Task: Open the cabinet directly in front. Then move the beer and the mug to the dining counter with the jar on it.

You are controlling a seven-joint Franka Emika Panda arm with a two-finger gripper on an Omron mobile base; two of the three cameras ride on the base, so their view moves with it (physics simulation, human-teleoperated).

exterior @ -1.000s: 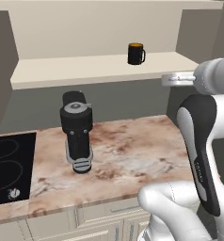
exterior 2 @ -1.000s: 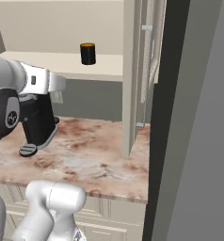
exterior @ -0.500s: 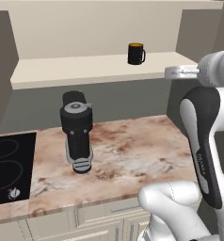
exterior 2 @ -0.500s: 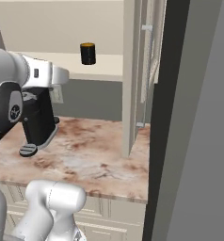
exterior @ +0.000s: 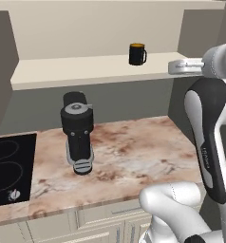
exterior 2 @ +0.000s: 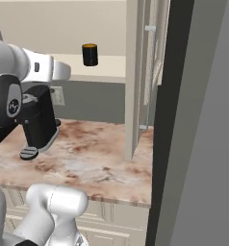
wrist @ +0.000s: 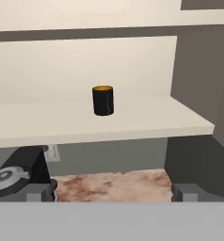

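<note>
Back from the shelf [exterior: 62, 71] edge, mug [exterior: 137, 54] stands with open room around

Cabinet [exterior 2: 135, 72] is standing open ahead of me, its door swung outward edge-on. Dark mug [exterior: 137, 54], yellow-orange inside, is sitting upright on the cabinet's pale shelf [wrist: 62, 122], handle pointing right.

White arm [exterior: 207, 142] (dark joints, seemingly).
</note>
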